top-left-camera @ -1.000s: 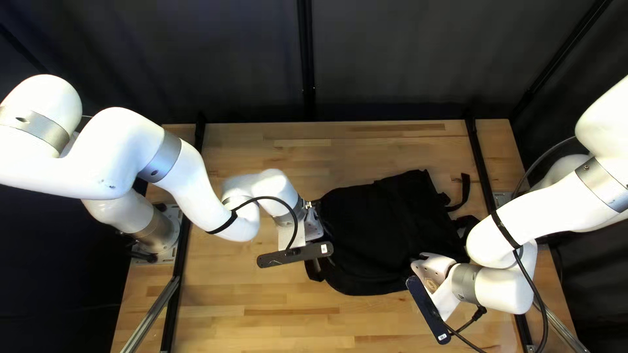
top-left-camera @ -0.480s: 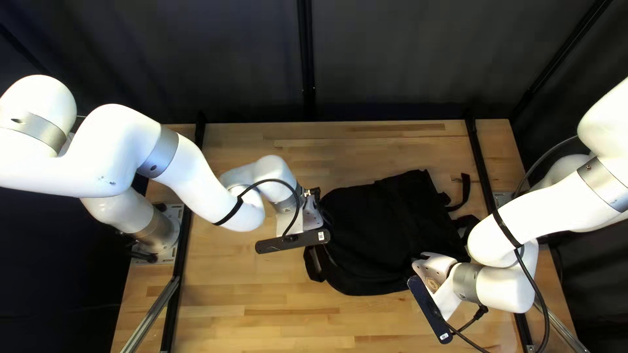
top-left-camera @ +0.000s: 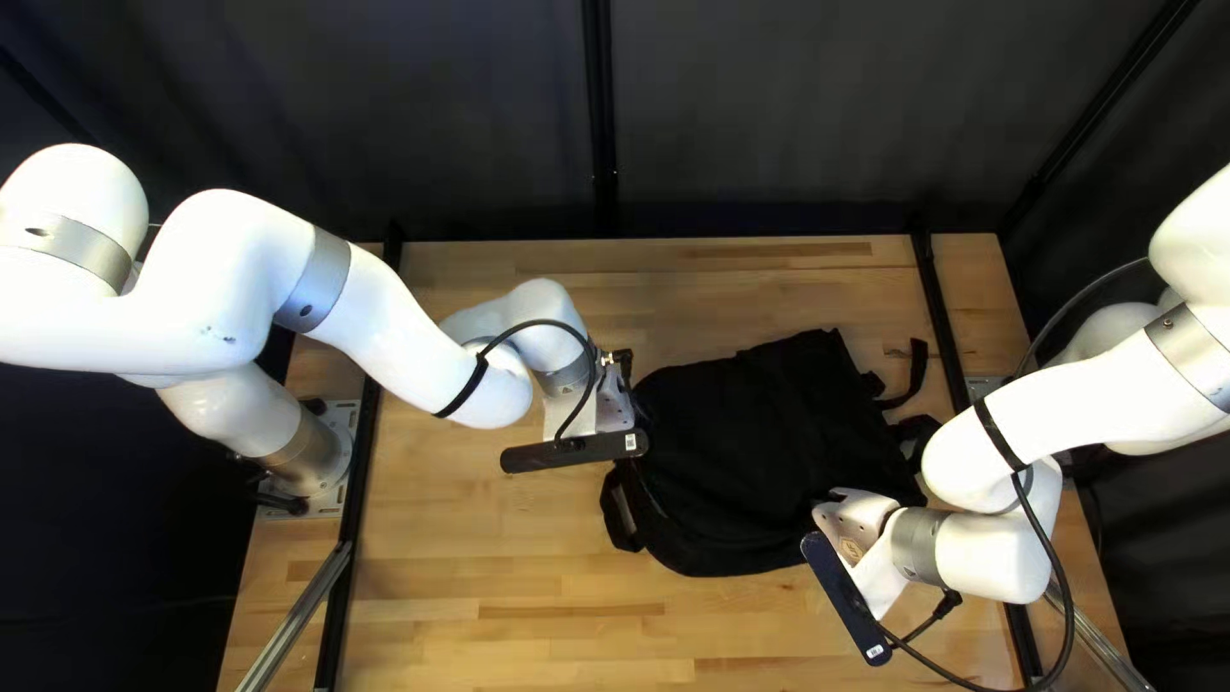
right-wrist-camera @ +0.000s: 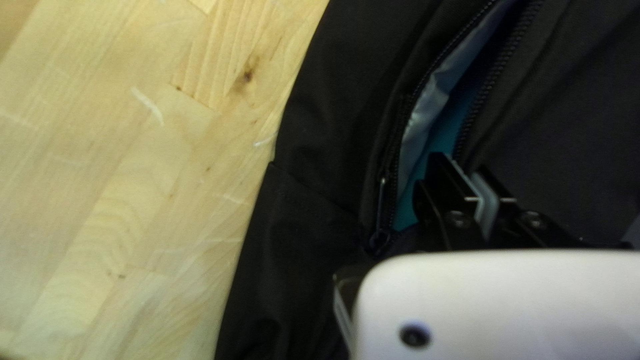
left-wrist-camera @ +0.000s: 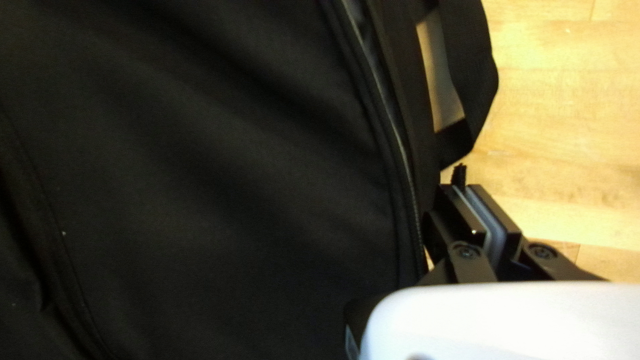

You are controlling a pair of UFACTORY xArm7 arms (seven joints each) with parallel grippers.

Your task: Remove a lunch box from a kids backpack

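Fingers first: on the left gripper [top-left-camera: 615, 408], the fingers [left-wrist-camera: 491, 203] are drawn right in, pinching a small black tab [left-wrist-camera: 459, 175] that pokes out past their tips, just off the backpack [top-left-camera: 756, 449]. Over on the right gripper [top-left-camera: 852, 519], it's a narrow pinch too: the fingers [right-wrist-camera: 441, 180] have the black lip [right-wrist-camera: 470, 155] of the open zipper, one of them inside the opening, the other outside on the dark cloth.

And look into that gap! Pale grey lining [right-wrist-camera: 415, 127] runs along one side and something teal [right-wrist-camera: 445, 139] shows deeper in; whether that's the lunch box, I can't tell. A metal zipper pull [right-wrist-camera: 382, 200] lies at the end of the opening, near the fingers.

Back at the left gripper [left-wrist-camera: 477, 213], a zipper seam [left-wrist-camera: 403, 150] runs along the bag beside the fingers, and a black strap loop [left-wrist-camera: 477, 93] reaches out over the bare wood.

Wider now: the backpack lies flat on the desk [top-left-camera: 538, 590], left gripper at its left edge, right gripper at its lower right in the top left view, a thin strap [top-left-camera: 918, 369] curling off its upper right corner. Dark curtain [top-left-camera: 769, 115] behind it all.
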